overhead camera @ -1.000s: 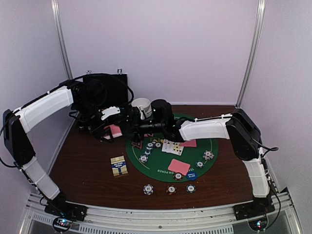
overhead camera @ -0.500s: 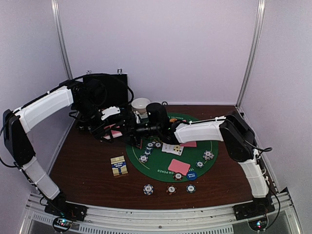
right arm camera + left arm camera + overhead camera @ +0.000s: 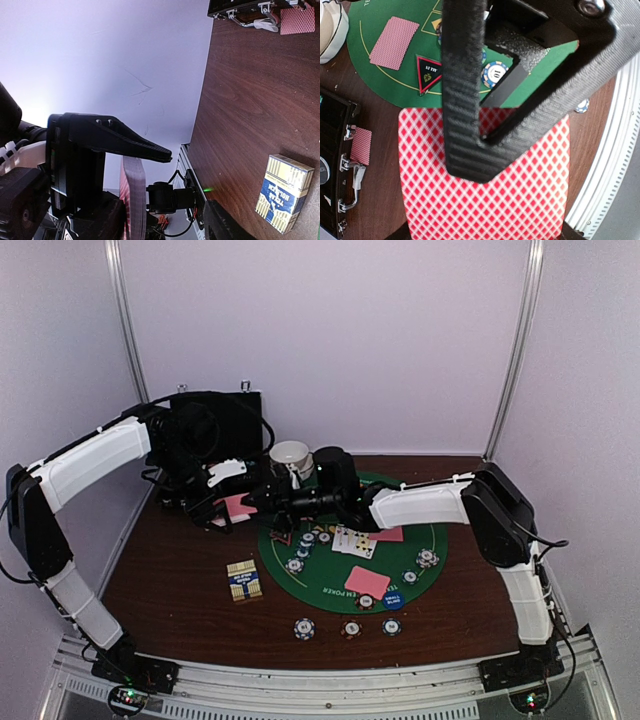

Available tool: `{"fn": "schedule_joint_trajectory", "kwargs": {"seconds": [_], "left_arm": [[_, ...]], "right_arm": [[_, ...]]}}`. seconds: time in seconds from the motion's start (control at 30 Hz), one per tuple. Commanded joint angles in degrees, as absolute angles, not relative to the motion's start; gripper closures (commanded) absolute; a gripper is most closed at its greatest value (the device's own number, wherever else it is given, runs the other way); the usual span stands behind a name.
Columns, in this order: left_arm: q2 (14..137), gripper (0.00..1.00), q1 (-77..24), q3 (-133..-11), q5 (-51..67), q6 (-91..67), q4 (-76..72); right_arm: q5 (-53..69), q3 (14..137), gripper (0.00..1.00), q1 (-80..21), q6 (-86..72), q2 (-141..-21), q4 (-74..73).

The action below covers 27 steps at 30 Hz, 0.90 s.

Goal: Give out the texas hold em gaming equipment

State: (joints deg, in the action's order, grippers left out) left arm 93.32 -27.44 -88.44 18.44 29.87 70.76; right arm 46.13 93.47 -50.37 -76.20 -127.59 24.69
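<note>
Fingers (image 3: pixel 465 110) of the left claw (image 3: pixel 224 508) are clamped on the pink-backed cards (image 3: pixel 485 205), which are held above the desk (image 3: pixel 180 580) toward its far left corner, just off the green mat (image 3: pixel 330 585). The right claw (image 3: pixel 260 496) sits close beside them; its jaws are apart. On the mat lie a red triangle token (image 3: pixel 428 73) and several striped chips (image 3: pixel 495 73). 3 more chips (image 3: pixel 351 628) sit by the near edge.
</note>
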Motion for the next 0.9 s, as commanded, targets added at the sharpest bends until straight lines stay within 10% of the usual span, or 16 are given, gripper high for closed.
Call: {"fn": "schedule_joint_trajectory", "kwargs": {"seconds": [0.0,0.87], "left_arm": [[92.08,1.00,-27.51,-89.31,19.43,30.09,69.43],[92.21,1.00,-27.51,-87.41,15.90,30.59,68.27]], "right_arm": [[46.84,92.38,0.49,-50.10,-75.80,-124.48,23.03],[49.30,90.51,1.00,-49.77,-81.32,-120.78,27.56]]}}
